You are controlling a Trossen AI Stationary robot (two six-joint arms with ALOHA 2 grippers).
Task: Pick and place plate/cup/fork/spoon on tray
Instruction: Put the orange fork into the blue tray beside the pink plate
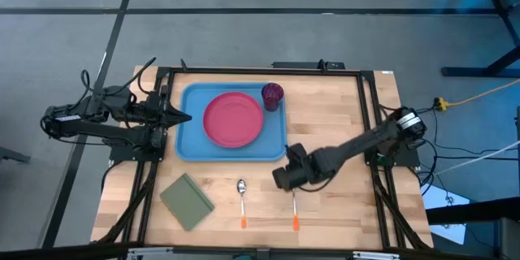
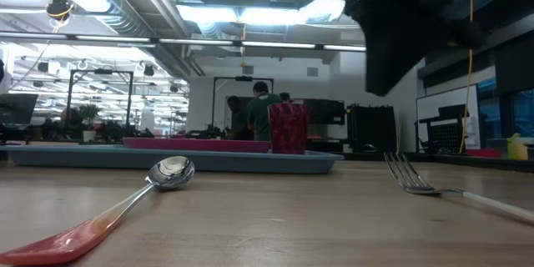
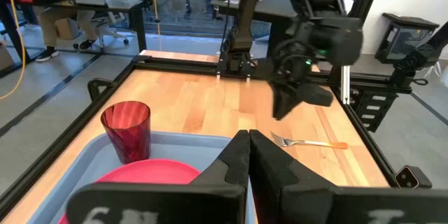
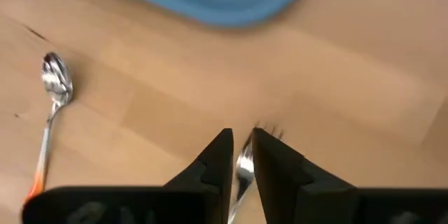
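Observation:
The light-blue tray (image 1: pixel 188 145) lies at the table's far left-centre. The pink-red plate (image 1: pixel 233 119) lies flat in it, and the dark red cup (image 1: pixel 272 95) stands upright in its far right corner. The spoon (image 1: pixel 241 199) and the fork (image 1: pixel 295 211) lie flat on the wood near the front edge, orange handles toward the near edge. My right gripper (image 4: pixel 241 155) hovers above the fork's tines (image 4: pixel 244 162), fingers all but shut, clear of the fork. My left gripper (image 3: pixel 249 147) is shut and empty over the tray's left edge.
An olive-green pad (image 1: pixel 187 201) lies at the near left, left of the spoon. Black frame rails (image 1: pixel 374 130) run along the table's sides. Bare wood lies between the tray and the right rail. People stand in the room beyond the table (image 2: pixel 263 108).

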